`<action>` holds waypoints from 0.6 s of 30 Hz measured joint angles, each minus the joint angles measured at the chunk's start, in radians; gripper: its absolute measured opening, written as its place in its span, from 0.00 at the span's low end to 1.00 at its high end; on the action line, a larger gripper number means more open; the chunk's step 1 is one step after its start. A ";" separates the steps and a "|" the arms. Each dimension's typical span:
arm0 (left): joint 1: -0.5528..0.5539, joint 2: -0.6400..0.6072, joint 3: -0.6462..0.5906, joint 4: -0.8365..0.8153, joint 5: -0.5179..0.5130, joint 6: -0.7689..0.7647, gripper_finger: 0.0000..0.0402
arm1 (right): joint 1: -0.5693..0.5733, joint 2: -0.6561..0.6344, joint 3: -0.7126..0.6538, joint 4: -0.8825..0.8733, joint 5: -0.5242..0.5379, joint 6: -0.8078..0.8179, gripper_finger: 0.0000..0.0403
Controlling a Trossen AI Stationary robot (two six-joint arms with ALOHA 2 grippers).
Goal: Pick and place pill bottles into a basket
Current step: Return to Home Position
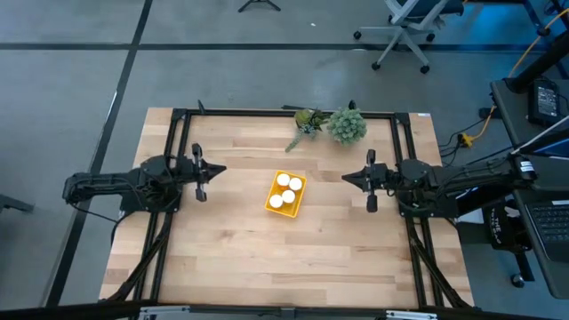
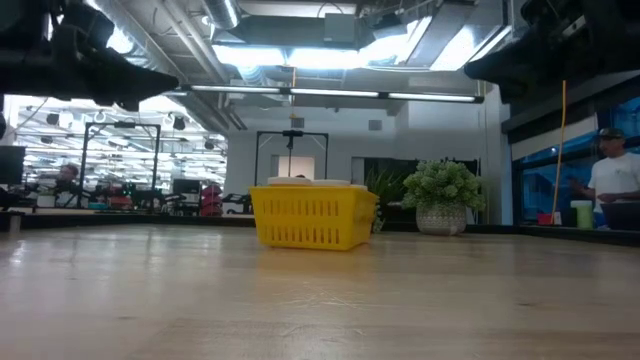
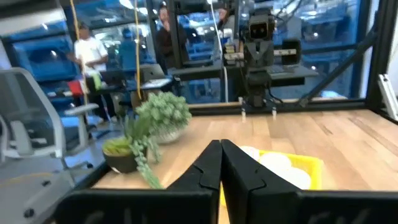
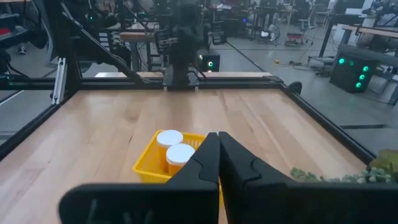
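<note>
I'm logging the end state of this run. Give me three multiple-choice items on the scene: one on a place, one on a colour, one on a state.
1. Where is the basket? A) on the floor B) between the left gripper and the right gripper C) at the table's near edge
2. What colour are the caps? A) white B) red C) black
3. How are the grippers? A) wide open B) shut on bottles C) shut, empty
Answers: B, the high view shows it between them; A, white caps show in the basket; C, both wrist views show them closed on nothing.
</note>
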 joint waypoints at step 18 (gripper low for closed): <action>0.000 -0.063 0.014 -0.117 -0.078 0.034 0.00 | -0.065 -0.245 0.001 -0.226 -0.052 0.011 0.00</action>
